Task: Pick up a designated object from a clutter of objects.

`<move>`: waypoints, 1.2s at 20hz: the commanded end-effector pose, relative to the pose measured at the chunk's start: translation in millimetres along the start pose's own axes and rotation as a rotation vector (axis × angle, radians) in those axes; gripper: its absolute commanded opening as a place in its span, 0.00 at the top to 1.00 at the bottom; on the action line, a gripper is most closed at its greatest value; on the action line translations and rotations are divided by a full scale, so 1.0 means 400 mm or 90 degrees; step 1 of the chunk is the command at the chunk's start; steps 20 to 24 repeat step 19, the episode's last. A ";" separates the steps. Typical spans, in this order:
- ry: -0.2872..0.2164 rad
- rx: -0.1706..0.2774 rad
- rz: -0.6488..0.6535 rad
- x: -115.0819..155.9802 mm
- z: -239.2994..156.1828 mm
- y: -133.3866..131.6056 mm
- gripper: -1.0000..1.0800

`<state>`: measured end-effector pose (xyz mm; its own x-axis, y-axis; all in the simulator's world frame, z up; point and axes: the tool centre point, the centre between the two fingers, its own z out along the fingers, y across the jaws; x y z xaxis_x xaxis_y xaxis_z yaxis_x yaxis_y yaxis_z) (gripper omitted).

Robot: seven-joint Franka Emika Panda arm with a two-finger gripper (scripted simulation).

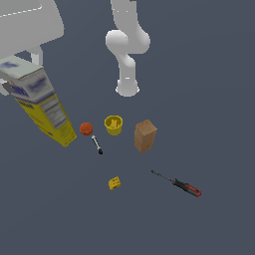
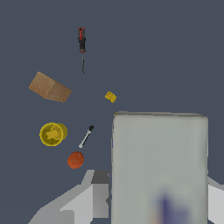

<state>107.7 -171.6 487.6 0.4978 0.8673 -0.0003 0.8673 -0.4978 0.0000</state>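
The designated object, a tall yellow carton with a white-and-blue top, hangs tilted at the exterior view's left. My gripper is shut on its upper part. In the wrist view the carton's pale top fills the space between my grey fingers. The rest of the clutter lies below on the floor: an orange-red ball, a yellow cup, a brown box, a black-and-white marker, a small yellow block and a red-and-black screwdriver.
The arm's white base stands behind the cup. In the wrist view the ball, cup, marker, box, block and screwdriver lie spread on the dark floor.
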 end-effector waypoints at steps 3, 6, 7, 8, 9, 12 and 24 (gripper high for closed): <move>0.000 0.000 0.000 -0.003 -0.023 0.016 1.00; 0.000 0.000 0.000 -0.004 -0.032 0.023 1.00; 0.000 0.000 0.000 -0.004 -0.035 0.025 1.00; 0.000 0.000 0.000 -0.006 -0.037 0.027 1.00; 0.000 0.000 0.000 -0.006 -0.039 0.029 1.00; 0.000 0.000 0.000 -0.006 -0.043 0.032 1.00; 0.000 0.000 0.000 -0.006 -0.047 0.035 1.00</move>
